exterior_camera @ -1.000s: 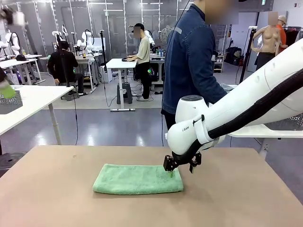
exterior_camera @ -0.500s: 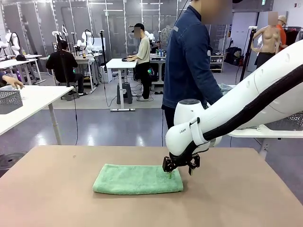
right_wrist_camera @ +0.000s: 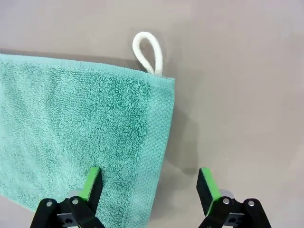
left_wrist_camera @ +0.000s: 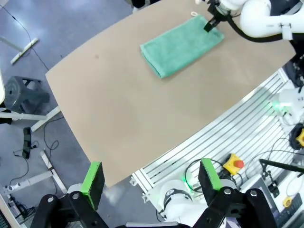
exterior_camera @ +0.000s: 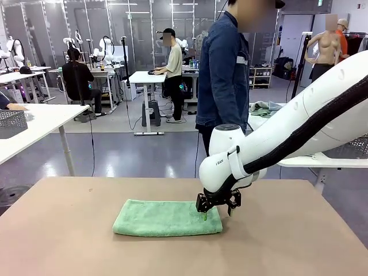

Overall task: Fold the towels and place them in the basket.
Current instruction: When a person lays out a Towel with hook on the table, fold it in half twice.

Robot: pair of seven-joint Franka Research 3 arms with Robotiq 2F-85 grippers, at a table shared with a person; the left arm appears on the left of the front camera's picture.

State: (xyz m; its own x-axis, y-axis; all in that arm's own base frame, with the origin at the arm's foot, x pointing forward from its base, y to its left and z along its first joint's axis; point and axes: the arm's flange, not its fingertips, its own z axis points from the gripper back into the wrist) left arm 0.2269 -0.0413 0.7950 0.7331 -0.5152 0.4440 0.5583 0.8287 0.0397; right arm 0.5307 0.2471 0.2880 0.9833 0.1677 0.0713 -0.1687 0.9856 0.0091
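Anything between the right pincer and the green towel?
Nothing visible. The right pincer is open and straddles the short edge of the green towel, near the white loop. One finger is over the terry, the other over bare table. No hand or other item lies in between.

mint towel (right_wrist_camera: 80, 133) cropped at left, bottom edge

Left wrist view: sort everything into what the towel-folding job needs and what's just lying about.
Job: mint green towel, folded on the table; right gripper, jaws open at its looped end; left gripper, jaws open, beyond the table's edge.
Lying about: red-topped yellow button box; dark grey stand on the floor.
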